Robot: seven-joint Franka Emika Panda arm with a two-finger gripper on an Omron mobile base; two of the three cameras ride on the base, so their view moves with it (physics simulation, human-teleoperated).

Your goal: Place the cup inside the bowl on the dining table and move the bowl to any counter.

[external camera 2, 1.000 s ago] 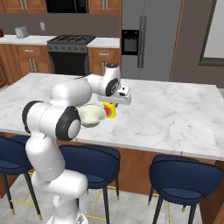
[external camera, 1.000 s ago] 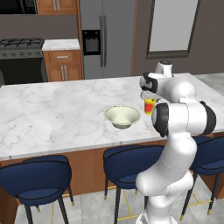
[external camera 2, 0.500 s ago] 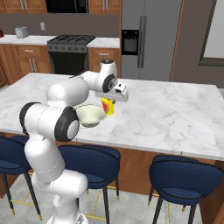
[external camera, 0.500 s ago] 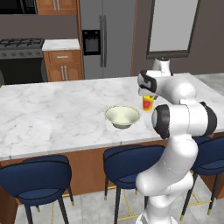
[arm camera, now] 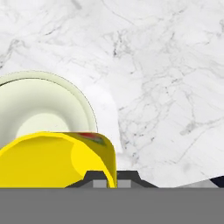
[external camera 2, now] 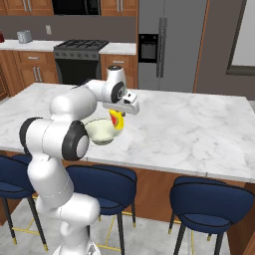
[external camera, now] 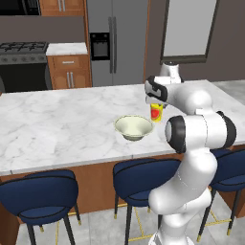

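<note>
Background of the kitchen: a steel double-door refrigerator (external camera: 115,40) against the far wall, with a black gas stove (external camera 2: 80,60) to its left between brown wooden cabinets (external camera 2: 36,74); a toaster (external camera 2: 23,36) on the far worktop; a framed window (external camera: 189,29) at right; navy blue stools (external camera: 39,197) in the foreground, on a grey tiled floor (external camera: 100,232)

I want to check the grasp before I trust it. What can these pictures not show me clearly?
- Fingertips: in the hand view the cup covers them.
- Cup's base: cut off by the bottom of the hand view.
- Bowl: in the right base view the arm hides its left part.
- Gripper contact with the cup: too small in both base views.
</note>
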